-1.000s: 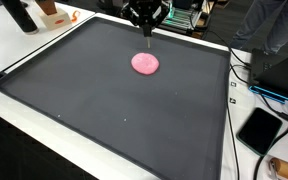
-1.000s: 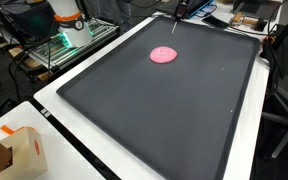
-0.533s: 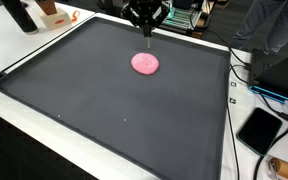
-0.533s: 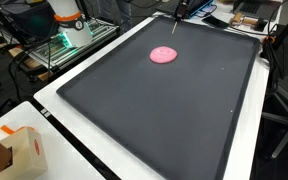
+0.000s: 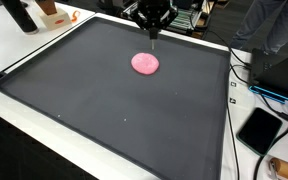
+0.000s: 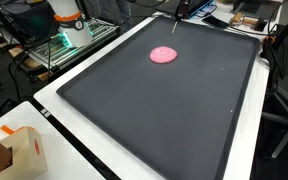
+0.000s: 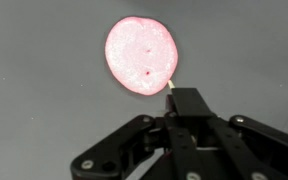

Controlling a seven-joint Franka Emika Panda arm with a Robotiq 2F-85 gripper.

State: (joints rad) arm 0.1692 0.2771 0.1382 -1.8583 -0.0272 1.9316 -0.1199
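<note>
Disc [image 7: 140, 55] pink, round, flat, two dark specks; pincer [image 7: 184, 100] clamps thin stick [image 7: 170, 88].

A lab: tangled cables [image 5: 241, 72] and lit electronics [image 6: 62, 44] surround white tables [image 6: 46, 100] with a black mat [image 6: 154, 115].

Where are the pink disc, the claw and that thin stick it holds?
pink disc [image 7: 141, 55], wrist view, its middle.
claw [image 7: 186, 98], wrist view, between its closed fingertips.
thin stick [image 7: 170, 87], wrist view, its pale tip.
</note>
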